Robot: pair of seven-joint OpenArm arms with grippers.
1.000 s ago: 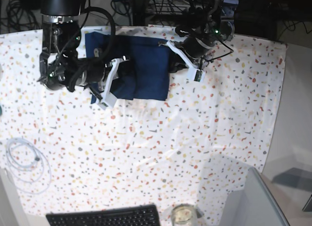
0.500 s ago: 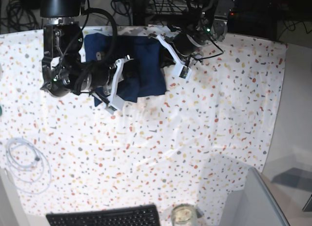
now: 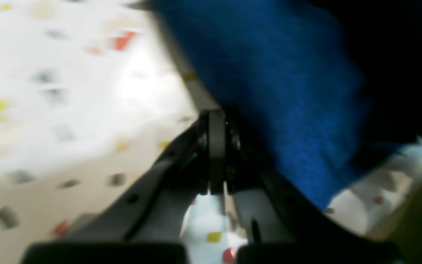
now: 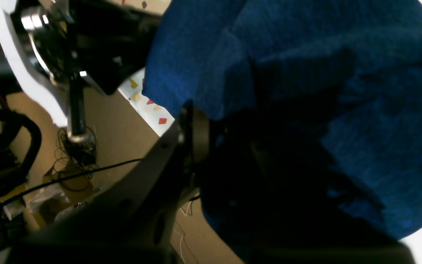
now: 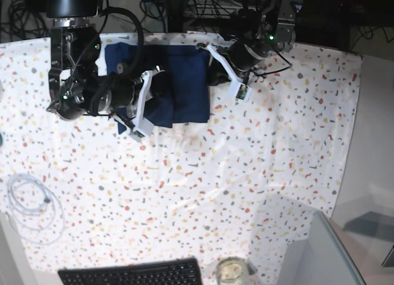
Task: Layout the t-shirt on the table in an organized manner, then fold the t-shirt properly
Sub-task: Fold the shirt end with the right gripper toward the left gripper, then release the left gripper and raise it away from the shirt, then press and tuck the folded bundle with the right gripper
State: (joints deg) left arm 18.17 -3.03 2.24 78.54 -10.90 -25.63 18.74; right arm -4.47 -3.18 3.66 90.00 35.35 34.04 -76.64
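The navy t-shirt (image 5: 188, 82) lies bunched near the far edge of the speckled table (image 5: 215, 174). My left gripper (image 5: 213, 76) sits at the shirt's right edge. In the left wrist view its jaws (image 3: 216, 154) are shut, and blue t-shirt fabric (image 3: 288, 91) runs off the fingertips. My right gripper (image 5: 155, 94) is at the shirt's left side. In the right wrist view the t-shirt (image 4: 324, 91) drapes over that gripper (image 4: 211, 135) and hides one finger; the jaws are shut on the cloth.
A black keyboard (image 5: 132, 274) and a glass jar (image 5: 231, 271) sit at the near edge. A coiled white cable (image 5: 31, 205) lies at the left. A grey panel (image 5: 320, 254) stands at the near right. Cables and stands crowd the space behind the far edge.
Both grippers have barely moved. The cloth is about the same width and shape as a second ago.
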